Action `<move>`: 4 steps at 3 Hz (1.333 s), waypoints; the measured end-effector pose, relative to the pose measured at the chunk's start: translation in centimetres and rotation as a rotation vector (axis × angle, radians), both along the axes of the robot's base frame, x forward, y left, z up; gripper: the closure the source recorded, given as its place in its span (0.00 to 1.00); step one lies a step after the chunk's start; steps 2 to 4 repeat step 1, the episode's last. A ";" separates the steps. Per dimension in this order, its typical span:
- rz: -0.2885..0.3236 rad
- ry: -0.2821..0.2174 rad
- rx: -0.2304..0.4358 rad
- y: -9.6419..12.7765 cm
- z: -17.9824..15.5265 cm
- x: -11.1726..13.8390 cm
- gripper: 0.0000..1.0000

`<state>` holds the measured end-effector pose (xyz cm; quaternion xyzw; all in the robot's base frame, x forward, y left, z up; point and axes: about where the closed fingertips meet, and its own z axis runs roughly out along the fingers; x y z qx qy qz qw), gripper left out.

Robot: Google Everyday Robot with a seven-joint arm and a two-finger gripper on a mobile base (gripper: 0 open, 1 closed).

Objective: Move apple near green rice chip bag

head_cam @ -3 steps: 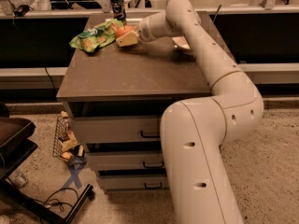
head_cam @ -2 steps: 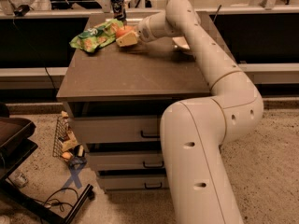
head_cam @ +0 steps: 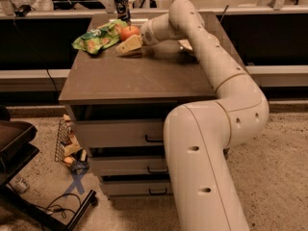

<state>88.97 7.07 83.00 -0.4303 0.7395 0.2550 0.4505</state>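
The orange-red apple (head_cam: 129,32) sits on the dark cabinet top (head_cam: 144,76) at the back left, touching the right end of the wrinkly green rice chip bag (head_cam: 96,37). My gripper (head_cam: 130,45) is at the end of the white arm, right in front of the apple and close against it. The arm reaches in from the right across the cabinet top.
A dark blue drink can (head_cam: 121,4) stands behind the apple at the back edge. A pale bowl (head_cam: 186,45) is mostly hidden behind the arm. The cabinet has drawers (head_cam: 120,134) below. A wire basket with clutter (head_cam: 67,146) and cables lie on the floor at left.
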 end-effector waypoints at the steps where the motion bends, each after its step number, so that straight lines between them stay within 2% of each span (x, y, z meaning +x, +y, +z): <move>1: 0.000 0.000 0.000 0.0 0.0 0.0 0.00; 4: 0.000 0.000 0.000 0.0 0.0 0.0 0.00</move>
